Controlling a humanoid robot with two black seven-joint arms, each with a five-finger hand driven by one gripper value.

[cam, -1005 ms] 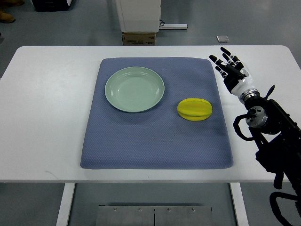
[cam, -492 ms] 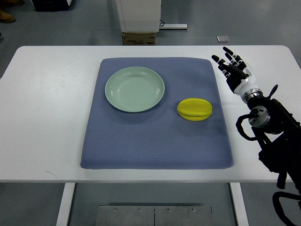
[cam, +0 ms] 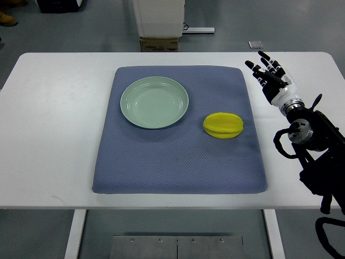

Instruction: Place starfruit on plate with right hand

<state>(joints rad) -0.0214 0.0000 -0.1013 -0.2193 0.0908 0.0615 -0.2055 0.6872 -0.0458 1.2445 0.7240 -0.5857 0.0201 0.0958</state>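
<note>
1. My right hand has drifted right and slightly up over the last second: it was just off the mat's right edge, now it sits further out over bare white table
2. Fingers are spread, straight, pointing up and away from me; nothing in them. No change in finger pose across the three frames, only position
3. Starfruit hasn't moved: lying on the blue mat, right of centre, just right of and a bit nearer me than the plate, not touching it
4. Pale green plate is empty, on the mat's upper left-centre, unmoved
5. What that means: I'm moving away from the fruit, not toward it. My read is this is a pre-reach swing or a repositioning, not an approach. Task progress is zero: no contact, no grasp
6. Next I'd need to bring the hand back left and down over the starfruit, then close around its ridged body
7. Left arm isn't in the picture
</note>
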